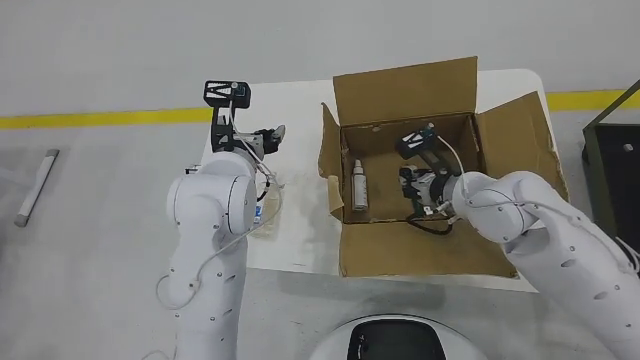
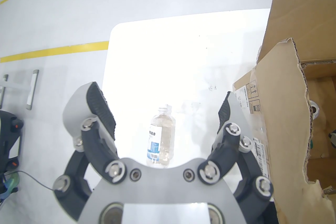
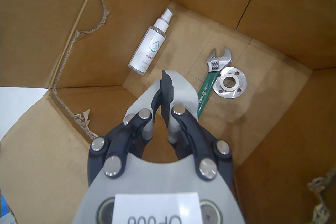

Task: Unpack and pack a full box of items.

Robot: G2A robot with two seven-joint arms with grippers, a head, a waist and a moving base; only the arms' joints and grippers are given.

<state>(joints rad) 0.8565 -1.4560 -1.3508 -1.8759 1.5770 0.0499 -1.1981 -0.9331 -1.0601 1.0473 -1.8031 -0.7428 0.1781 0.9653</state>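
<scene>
The left hand (image 2: 162, 101) is spread wide above the white worktop (image 2: 170, 51), gripping nothing. Between its fingers (image 2: 101, 107) a clear bottle (image 2: 161, 141) with a blue-and-white label sits on the worktop, apart from both pads; whether it stands or lies cannot be told. Just beside it, on the robot's right, is the open cardboard box (image 1: 410, 95), flaps out and edges torn. The right hand (image 3: 164, 80) is inside the box above its floor, fingertips pressed together with nothing between them. On the floor of the box a white spray bottle (image 3: 149, 47) lies on its side close to one wall. Well apart from it a green-handled wrench (image 3: 211, 78) lies flat, and a round metal flange (image 3: 229, 82) rests against the wrench just below its head. The hand touches none of the three.
</scene>
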